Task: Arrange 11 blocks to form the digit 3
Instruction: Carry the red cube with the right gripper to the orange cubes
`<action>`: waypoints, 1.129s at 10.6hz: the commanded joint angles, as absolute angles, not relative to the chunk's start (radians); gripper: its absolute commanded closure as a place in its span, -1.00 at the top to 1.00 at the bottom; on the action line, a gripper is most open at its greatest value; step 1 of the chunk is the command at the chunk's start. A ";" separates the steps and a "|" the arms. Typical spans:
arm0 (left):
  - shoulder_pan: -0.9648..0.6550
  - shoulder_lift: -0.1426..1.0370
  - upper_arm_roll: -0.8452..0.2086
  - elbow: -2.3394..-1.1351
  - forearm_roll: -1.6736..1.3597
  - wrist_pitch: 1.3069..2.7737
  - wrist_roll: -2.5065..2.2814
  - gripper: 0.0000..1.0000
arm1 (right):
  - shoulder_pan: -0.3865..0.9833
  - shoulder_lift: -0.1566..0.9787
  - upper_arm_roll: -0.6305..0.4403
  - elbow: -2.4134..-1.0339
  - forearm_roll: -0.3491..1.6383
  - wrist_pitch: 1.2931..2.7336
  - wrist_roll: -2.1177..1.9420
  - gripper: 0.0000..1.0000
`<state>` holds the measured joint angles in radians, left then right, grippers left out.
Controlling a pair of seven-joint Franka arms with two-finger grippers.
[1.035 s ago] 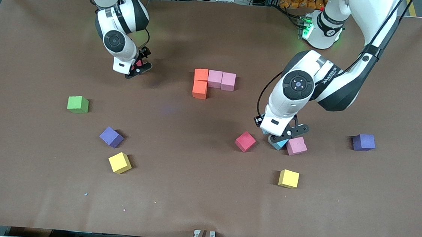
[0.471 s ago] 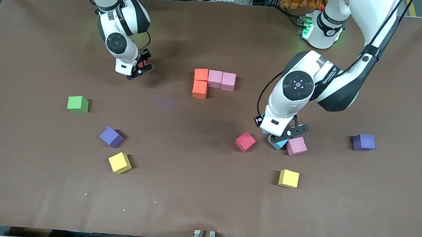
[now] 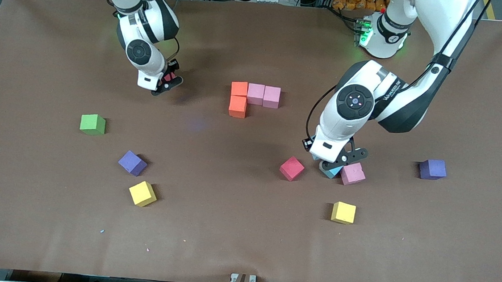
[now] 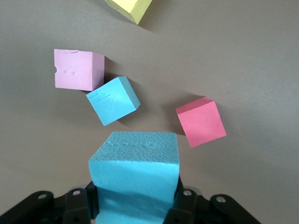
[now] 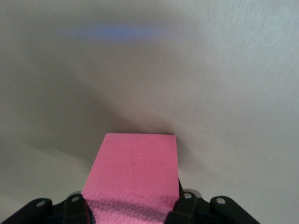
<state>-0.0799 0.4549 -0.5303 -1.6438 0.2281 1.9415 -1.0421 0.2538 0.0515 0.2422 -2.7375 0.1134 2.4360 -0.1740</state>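
Note:
Two orange blocks [image 3: 239, 88] [image 3: 237, 106] and two pink blocks [image 3: 255, 93] [image 3: 271, 96] touch in an L near the table's middle. My right gripper [image 3: 164, 82] is low at the tabletop, toward the right arm's end from that group. It is shut on a red block [image 5: 133, 172]. My left gripper [image 3: 333, 166] is shut on a light blue block [image 4: 135, 170], held high above a second light blue block [image 4: 113, 100]. That second one touches a loose pink block [image 3: 353, 173]. Another red block [image 3: 292, 168] lies beside them.
Two yellow blocks [image 3: 142, 193] [image 3: 343, 212] lie nearest the front camera. Purple blocks sit at each end [image 3: 132, 163] [image 3: 432, 168]. A green cube [image 3: 93, 124] stands toward the right arm's end of the brown table [image 3: 235, 229].
My right gripper shifted slightly and its fingers closed onto the red block. The left arm and its light blue block have not moved.

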 commanded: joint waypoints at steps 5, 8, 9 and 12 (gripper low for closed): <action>-0.077 0.457 -0.534 -1.626 0.250 1.924 -1.026 -0.98 | 0.256 0.063 0.244 -2.489 0.129 2.277 -0.075 -0.95; -0.077 0.459 -0.532 -1.628 0.250 1.924 -1.028 -0.98 | 0.267 0.156 0.244 -2.352 0.097 2.273 0.032 -1.00; -0.075 0.459 -0.532 -1.628 0.250 1.924 -1.026 -0.98 | 0.276 0.182 0.244 -2.297 0.074 2.246 0.091 -1.00; -0.075 0.459 -0.532 -1.628 0.250 1.924 -1.026 -0.98 | 0.301 0.287 0.244 -2.088 0.051 2.096 0.217 -1.00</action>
<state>-0.0775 0.4553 -0.5289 -1.6422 0.2281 1.9415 -1.0420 0.2869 0.2125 0.2423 -2.2051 0.0758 2.1569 0.1474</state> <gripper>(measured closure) 0.449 0.445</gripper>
